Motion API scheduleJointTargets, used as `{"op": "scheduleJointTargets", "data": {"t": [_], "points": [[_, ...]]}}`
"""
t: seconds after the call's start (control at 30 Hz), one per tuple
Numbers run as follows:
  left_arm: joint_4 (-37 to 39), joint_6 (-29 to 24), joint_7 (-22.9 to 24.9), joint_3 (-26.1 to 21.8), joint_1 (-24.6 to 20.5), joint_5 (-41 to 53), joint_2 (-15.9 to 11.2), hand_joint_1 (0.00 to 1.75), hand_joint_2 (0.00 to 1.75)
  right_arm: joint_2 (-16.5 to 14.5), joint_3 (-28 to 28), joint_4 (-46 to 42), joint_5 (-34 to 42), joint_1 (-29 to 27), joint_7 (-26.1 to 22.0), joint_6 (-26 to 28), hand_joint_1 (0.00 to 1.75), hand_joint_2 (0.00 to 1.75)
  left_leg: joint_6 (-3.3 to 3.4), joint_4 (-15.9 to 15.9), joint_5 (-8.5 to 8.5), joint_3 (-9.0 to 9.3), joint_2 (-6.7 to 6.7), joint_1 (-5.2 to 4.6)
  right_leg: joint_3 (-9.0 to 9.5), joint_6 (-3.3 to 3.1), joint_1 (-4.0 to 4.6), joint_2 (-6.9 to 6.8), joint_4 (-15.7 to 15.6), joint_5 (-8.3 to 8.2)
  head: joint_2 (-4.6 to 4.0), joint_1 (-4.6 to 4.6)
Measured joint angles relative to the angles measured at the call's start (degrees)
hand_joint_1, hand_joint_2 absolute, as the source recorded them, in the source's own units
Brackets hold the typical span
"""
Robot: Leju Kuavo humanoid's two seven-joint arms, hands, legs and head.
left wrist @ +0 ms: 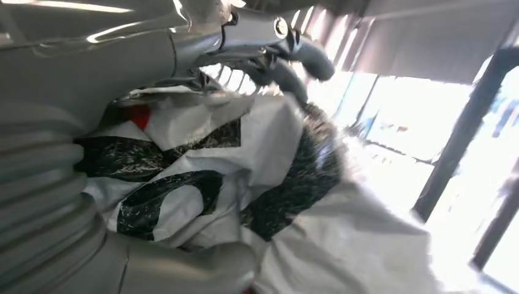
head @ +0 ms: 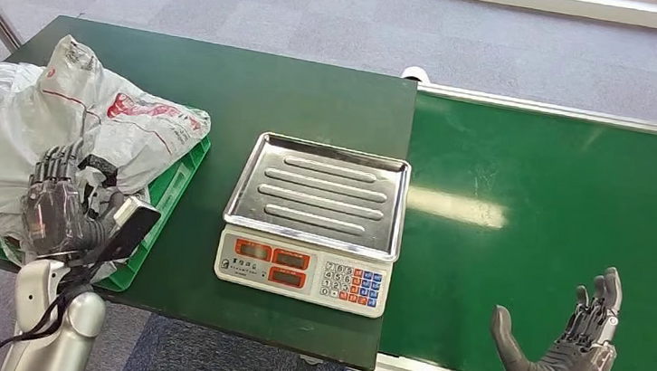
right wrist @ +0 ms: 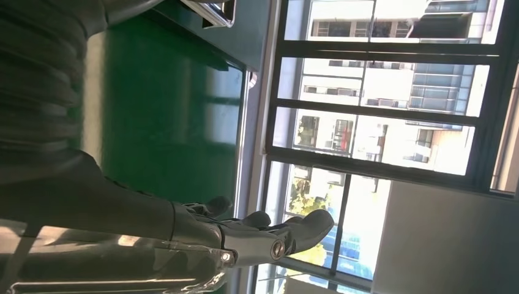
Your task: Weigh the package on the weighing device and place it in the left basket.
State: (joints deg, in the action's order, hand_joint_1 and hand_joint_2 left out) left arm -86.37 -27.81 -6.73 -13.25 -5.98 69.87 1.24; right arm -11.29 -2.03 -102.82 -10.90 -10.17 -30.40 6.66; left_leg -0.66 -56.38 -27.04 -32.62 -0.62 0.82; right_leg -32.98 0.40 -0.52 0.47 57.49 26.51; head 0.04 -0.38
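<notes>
at the left end of the table, the left hand [head: 57, 205] has its fingers [head: 54, 164] pressed against a big white plastic package [head: 49, 122]. from the wrist camera, the thumb [left wrist: 202, 264] is under a fold of the bag and the dark fingers [left wrist: 287, 58] curl over the top, but the hand is letting go of the package [left wrist: 245, 184]. the bag is crinkly, with red and dark print on it. it lies in the green basket [head: 175, 184], filling it and spilling over the far side. the basket sits on the dark green table [head: 315, 102], at its left end.

just beside the basket, to its right, stands the weighing scale [head: 317, 221]. its shiny metal tray [head: 324, 190] has nothing on it. the front of the scale has red number windows and small coloured buttons.

over on the right, the right hand [head: 564, 349] is held up above the bright green conveyor belt [head: 559, 208]. its fingers [head: 600, 303] are spread apart and point up, and it holds nothing. the wrist camera shows the same hand [right wrist: 245, 236] with its fingers [right wrist: 306, 226] stretched out, with tall windows beyond the belt [right wrist: 159, 116].
</notes>
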Motion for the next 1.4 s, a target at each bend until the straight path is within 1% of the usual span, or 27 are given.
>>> {"op": "scheduleJointTargets", "data": {"t": [0.1,0.2,0.33,0.47,0.57,0.63,0.7,0.87,1.07,1.3,1.4], "points": [[-0.58,-5.37,-5.93,2.05,0.01,-4.29,-0.17,0.0,1.75,0.19,0.29,0.38,0.49,0.09,-0.28,0.01,0.0,1.75,0.0,0.0,0.0,-0.01,0.0,-0.01,0.0,0.0,-0.01,0.0,0.0,0.0,0.0,0.01],[-2.18,-8.51,-11.24,4.13,0.11,-9.99,-0.08,0.0,1.75,0.51,0.75,0.8,1.12,0.36,-0.54,0.07,0.0,1.75,0.01,0.0,0.0,-0.01,0.0,-0.02,0.01,0.0,-0.02,0.0,0.0,0.0,0.0,0.01],[-4.81,-9.42,-17.39,6.16,0.7,-18.03,0.4,0.0,1.75,1.11,1.52,1.48,1.99,0.85,-0.78,0.16,0.0,1.75,0.01,0.0,-0.01,-0.01,0.0,-0.02,0.0,0.0,-0.02,0.0,0.0,0.0,0.0,-0.01],[-7.36,-9.53,-24.27,6.99,1.28,-26.12,1.36,0.0,1.75,1.64,2.34,2.36,2.48,1.69,-0.88,0.18,0.0,1.75,0.0,0.0,-0.01,-0.01,0.0,-0.01,-0.01,0.0,-0.01,0.0,0.0,0.0,0.0,-0.01],[-8.38,-8.98,-27.67,7.94,1.27,-32.38,1.79,0.0,1.75,1.9,2.87,3.26,3.03,2.88,-0.89,0.16,0.0,1.75,0.0,0.0,0.0,0.0,0.0,-0.01,-0.01,0.0,-0.01,0.0,0.0,0.0,0.0,0.0],[-8.54,-7.6,-28.71,8.83,1.1,-36.2,1.95,0.0,1.75,2.01,3.09,3.9,3.42,3.8,-0.82,-0.01,0.0,1.75,0.01,0.0,0.0,0.0,0.0,-0.01,-0.01,0.0,-0.01,0.0,0.0,0.0,0.0,0.0],[-8.5,-4.59,-29.13,9.89,0.87,-39.65,2.12,0.0,1.75,2.06,3.29,4.5,3.58,4.65,-0.54,-0.51,0.0,1.75,0.01,0.0,0.0,0.0,0.0,-0.01,-0.01,0.0,-0.01,0.0,0.0,-0.01,0.0,0.0],[-7.7,6.63,-29.05,13.3,0.12,-47.5,3.0,0.0,1.75,2.1,3.96,6.62,3.63,7.38,1.07,-3.18,0.0,1.75,0.01,-0.01,0.0,0.0,0.01,-0.02,-0.01,0.02,-0.02,0.01,0.0,-0.03,0.0,0.0],[-5.22,16.71,-27.37,17.09,-1.3,-55.29,4.32,0.0,1.75,2.02,5.31,10.45,2.66,11.7,3.12,-6.51,0.0,1.75,0.01,-0.01,0.0,-0.01,0.01,-0.02,-0.03,0.02,-0.02,0.01,0.0,-0.03,0.0,-0.01],[-1.91,21.88,-24.68,20.51,-3.65,-59.42,5.99,0.0,1.75,1.56,7.72,15.8,2.07,17.04,4.02,-7.64,0.0,1.75,0.01,-0.01,0.01,-0.01,0.01,-0.01,-0.03,0.02,-0.01,0.02,0.0,-0.03,0.0,0.0],[-0.6,24.24,-23.78,21.08,-4.54,-62.13,6.48,0.0,1.75,1.39,8.82,17.61,2.07,18.45,4.18,-7.9,0.0,0.44,0.0,-0.01,0.01,-0.01,0.01,-0.01,-0.03,0.02,-0.01,0.01,0.0,-0.03,0.0,0.0]]}}
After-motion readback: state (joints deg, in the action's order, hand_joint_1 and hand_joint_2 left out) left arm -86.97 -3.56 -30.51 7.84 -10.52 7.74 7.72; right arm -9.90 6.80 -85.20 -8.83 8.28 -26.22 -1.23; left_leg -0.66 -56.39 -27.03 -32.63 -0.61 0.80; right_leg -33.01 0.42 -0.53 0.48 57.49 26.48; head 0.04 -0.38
